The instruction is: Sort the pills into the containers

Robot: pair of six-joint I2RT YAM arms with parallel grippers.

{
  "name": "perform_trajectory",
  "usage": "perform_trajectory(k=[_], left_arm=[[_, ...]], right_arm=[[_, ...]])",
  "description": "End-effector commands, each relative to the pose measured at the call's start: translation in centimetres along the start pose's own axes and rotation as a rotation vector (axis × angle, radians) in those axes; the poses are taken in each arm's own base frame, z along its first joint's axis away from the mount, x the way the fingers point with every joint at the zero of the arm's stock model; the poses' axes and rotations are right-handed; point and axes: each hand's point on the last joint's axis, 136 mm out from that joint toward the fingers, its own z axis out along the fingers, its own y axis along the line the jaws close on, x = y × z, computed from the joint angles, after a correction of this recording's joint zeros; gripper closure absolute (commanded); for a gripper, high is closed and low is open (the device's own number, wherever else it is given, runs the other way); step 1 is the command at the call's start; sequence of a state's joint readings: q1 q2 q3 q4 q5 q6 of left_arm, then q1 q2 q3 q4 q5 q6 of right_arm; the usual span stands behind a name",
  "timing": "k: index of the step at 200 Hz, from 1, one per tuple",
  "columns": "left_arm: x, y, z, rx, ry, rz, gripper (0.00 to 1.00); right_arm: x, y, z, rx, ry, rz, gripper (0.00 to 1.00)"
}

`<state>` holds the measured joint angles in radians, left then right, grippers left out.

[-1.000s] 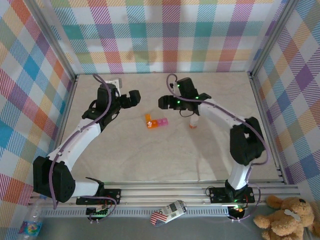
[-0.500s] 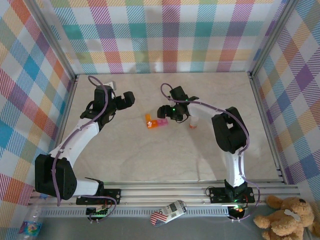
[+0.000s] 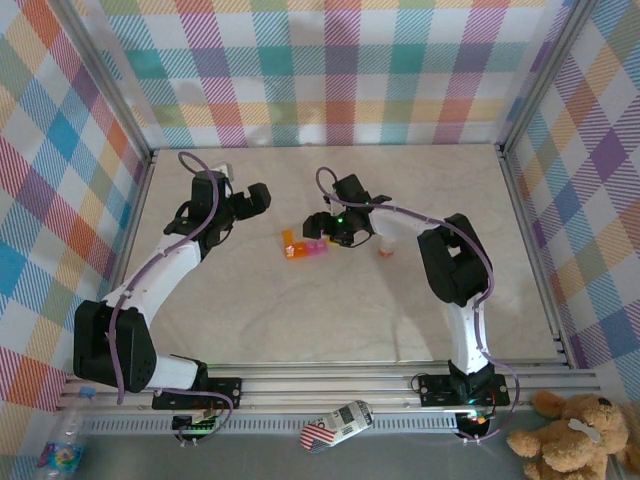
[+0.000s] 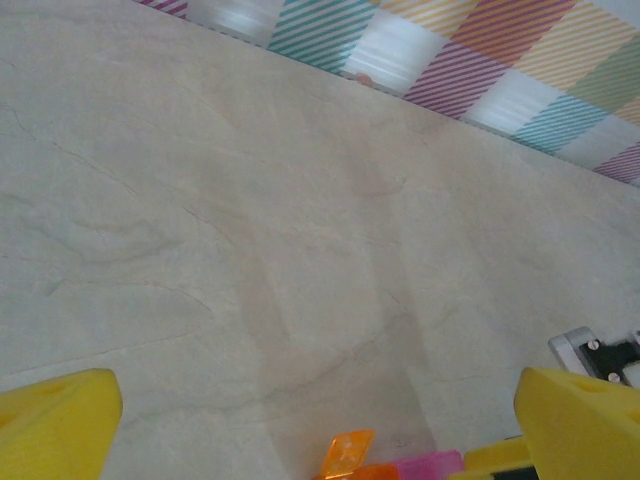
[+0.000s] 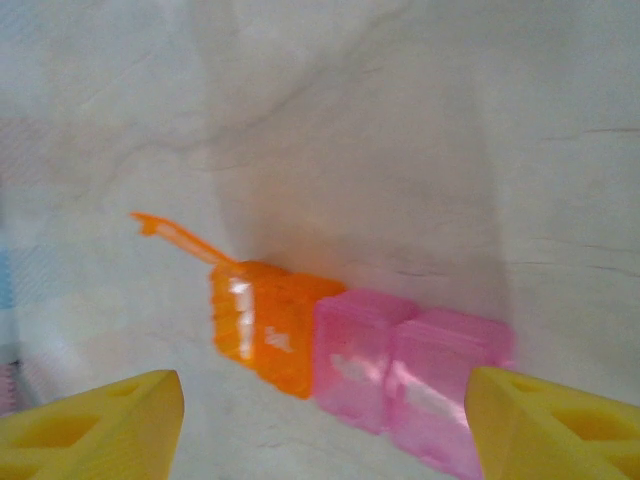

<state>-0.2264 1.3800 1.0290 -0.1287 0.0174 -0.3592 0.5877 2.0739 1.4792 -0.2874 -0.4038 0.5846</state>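
From above, my right claw is close to the right end of the containers, and their contents are too small for me to make out. In the left wrist view the bottom edge cuts the strip off. The right wrist view is blurred, so I cannot tell what the boxes hold, and both yellow fingers are cropped at the bottom corners.

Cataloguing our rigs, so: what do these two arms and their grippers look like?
The left arm and right arm have white links, black joint housings and a purple cable looped alongside each. Green lights glow near the right arm's wrist. The left gripper and right gripper are black, with bright yellow wedge-shaped fingers.
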Motion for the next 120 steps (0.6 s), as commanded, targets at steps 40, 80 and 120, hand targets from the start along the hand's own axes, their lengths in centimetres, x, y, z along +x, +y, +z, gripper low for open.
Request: perform_trajectory(k=[40,80,120], left_arm=[[-0.4,0.3,0.3,0.007,-0.01,-0.018,0.0],[-0.6,0.6,0.4,0.005,-0.011,-0.018,0.0],[-0.6,0.7,0.5,0.002,-0.008,-0.021,0.0]], right_arm=[[-0.2,1.6,-3.0,0.022,-0.061,-0.177,0.23],[-2.2,0.4,-2.7,0.14,-0.06,-0.304,0.2],[-3.0,-1.2,-1.4,0.207,-0.044,-0.193,0.21]])
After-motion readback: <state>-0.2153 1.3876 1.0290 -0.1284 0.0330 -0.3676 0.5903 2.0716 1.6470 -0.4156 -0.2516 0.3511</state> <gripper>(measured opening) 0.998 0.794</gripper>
